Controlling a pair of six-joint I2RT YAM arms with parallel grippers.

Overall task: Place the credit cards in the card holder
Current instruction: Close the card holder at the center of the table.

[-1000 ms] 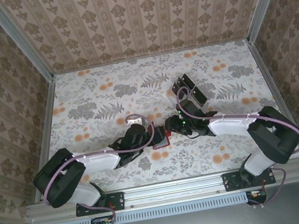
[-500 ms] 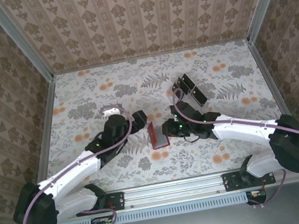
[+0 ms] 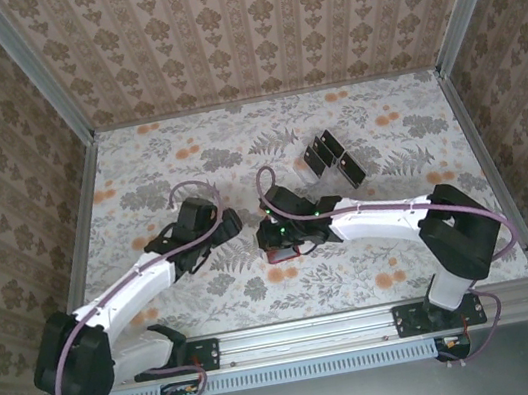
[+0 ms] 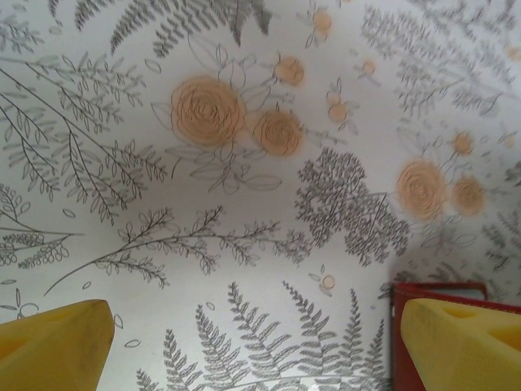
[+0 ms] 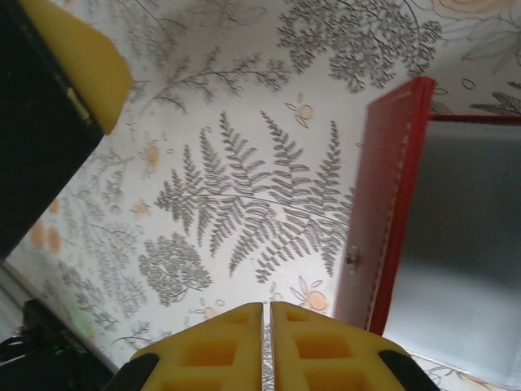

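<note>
Top external, fern-print tabletop (image 3: pixel 157 165), red card holder (image 3: pixel 276 254) centre, damask-papered walls (image 3: pixel 246 28)

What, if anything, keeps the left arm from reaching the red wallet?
Probably nothing, so yes: the open left pincer hangs beside the wallet, over the cloth. The shut right pincer close by might crowd it.

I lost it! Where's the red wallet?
In the top view, the red wallet lies mid-table, partly under the right arm, below the black cards.

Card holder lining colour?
The card holder is grey inside, red outside; best in right wrist view.
</note>
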